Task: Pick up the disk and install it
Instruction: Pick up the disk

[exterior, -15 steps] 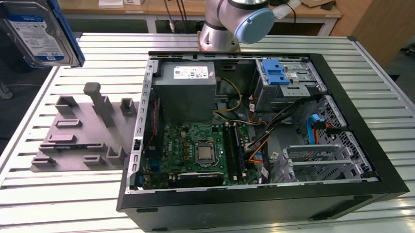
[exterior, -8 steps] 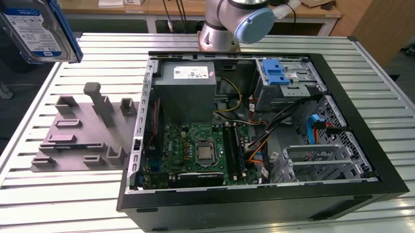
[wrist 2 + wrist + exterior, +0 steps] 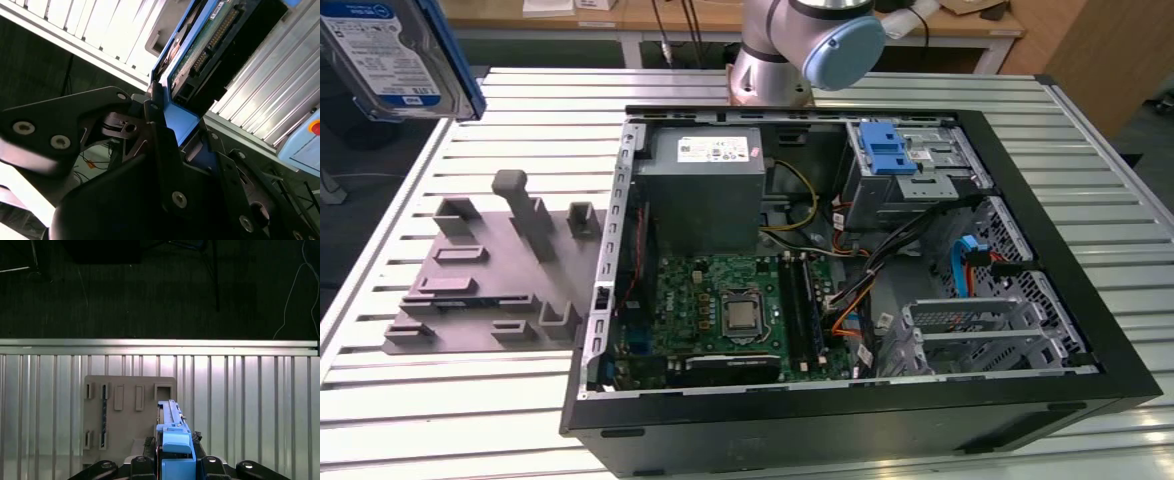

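While hand [image 3: 175, 446] clamps disk [image 3: 390, 52] by its edges, disk hangs well clear of PC case [image 3: 854, 432].

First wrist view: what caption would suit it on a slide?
Gripper holding the disk edge-on over a grey holder plate on the slatted metal table.

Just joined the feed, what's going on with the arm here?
The arm's tool is shut on the disk, gripping it by its blue carrier, as both wrist views show. In the exterior view the disk is held high in the air at that view's upper left, clear of the grey fixture plate on the slatted table. The open computer case lies to the exterior view's right of the plate, and the disk is not yet in its bare metal drive cage.
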Controlling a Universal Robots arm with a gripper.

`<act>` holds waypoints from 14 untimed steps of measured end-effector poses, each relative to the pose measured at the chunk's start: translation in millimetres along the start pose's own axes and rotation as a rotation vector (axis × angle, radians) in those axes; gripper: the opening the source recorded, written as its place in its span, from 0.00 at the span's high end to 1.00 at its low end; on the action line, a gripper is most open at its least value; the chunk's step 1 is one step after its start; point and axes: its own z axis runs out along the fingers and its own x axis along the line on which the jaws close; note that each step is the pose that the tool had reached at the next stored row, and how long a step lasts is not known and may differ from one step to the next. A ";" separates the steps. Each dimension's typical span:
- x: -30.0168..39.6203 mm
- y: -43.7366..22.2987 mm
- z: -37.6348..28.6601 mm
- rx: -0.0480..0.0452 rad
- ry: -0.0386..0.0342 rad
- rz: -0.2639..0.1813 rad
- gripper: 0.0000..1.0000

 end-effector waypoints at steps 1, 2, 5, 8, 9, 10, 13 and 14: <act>0.0 0.0 -1.6 0.0000 0.0000 0.000 0.64; -0.1 0.0 -3.0 0.0000 0.0000 0.000 0.64; -0.1 0.1 -6.9 0.0000 0.0000 0.000 0.64; -0.2 0.1 -10.1 -0.0001 0.0001 0.000 0.64; -0.2 0.1 -10.2 0.0000 0.0000 0.000 0.64; -0.2 0.1 -10.2 0.0001 0.0000 0.000 0.64; -0.2 0.1 -10.3 -0.0001 0.0000 0.000 0.64; -0.2 0.1 -10.3 0.0000 0.0000 0.000 0.64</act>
